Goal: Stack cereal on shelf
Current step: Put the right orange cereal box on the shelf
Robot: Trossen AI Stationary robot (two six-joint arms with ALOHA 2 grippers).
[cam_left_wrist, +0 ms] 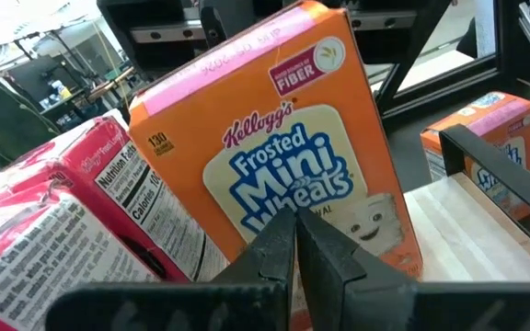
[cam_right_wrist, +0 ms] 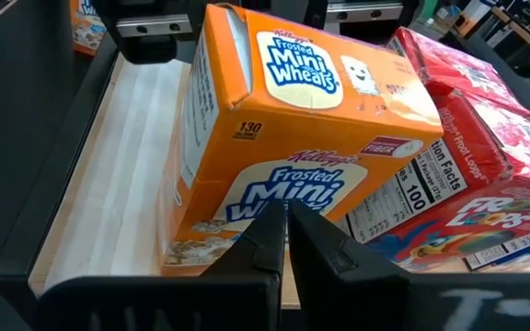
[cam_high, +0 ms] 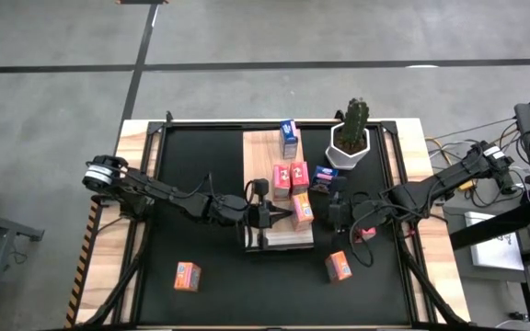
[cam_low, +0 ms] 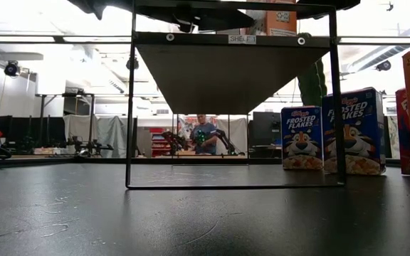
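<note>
Cereal boxes (cam_high: 298, 184) crowd the shelf (cam_high: 263, 156) middle.

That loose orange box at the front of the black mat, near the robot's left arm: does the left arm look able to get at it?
Probably yes. The orange box lies alone on the mat, nothing around it. The left end effector is shut at the shelf, by an orange cereal box, so it would have to pull back and open first.
</note>
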